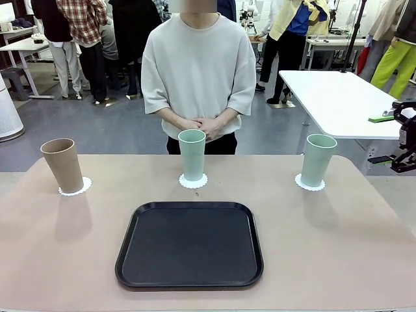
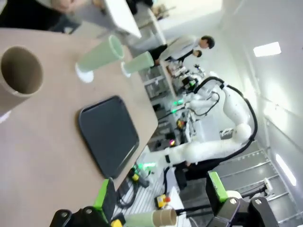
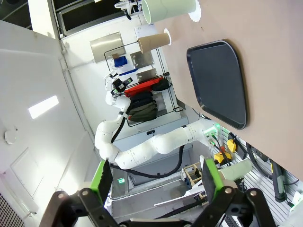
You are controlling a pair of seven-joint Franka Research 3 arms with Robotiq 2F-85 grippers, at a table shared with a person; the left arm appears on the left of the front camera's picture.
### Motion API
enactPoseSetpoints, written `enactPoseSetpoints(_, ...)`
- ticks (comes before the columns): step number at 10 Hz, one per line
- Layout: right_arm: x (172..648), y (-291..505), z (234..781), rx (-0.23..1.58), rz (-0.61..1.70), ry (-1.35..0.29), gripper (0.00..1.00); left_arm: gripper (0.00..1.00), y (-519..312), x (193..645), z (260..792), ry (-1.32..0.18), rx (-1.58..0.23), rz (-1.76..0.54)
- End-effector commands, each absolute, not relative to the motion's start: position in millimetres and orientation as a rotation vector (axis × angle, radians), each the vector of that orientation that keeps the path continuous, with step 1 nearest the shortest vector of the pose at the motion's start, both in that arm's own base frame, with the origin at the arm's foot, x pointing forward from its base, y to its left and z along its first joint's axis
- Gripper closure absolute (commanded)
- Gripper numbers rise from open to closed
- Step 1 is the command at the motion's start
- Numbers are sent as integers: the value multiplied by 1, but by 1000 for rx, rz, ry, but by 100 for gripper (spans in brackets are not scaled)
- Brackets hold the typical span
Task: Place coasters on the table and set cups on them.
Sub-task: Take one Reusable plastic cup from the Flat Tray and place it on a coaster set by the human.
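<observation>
Three cups [image 1: 192,154] stand upright, mouths up, on coasters [image 1: 193,181]; both pincers [image 2: 161,201] [image 3: 156,187] gape wide, empty.

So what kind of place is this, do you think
Probably a robotics lab: a white robot arm beside the table, white worktables behind, and equipment racks along the wall.

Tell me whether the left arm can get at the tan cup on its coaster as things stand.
Probably yes. The left pincer is open, and the tan cup stands alone on its coaster at the table's left end, apart from the black tray; nothing lies between.
</observation>
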State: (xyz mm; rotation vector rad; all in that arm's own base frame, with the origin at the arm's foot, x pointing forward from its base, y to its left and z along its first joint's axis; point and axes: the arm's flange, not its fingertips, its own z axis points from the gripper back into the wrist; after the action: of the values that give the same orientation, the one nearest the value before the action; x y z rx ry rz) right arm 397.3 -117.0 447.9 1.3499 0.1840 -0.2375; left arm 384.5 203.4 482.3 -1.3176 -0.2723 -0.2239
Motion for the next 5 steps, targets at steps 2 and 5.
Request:
enactPoseSetpoints(2,398,-116,449,1372,-237,179,0,0,231,383,485,-246,-1277,-229)
enactPoseSetpoints(5,398,-116,449,1372,-237,179,0,0,217,382,478,-222,-1284,-295)
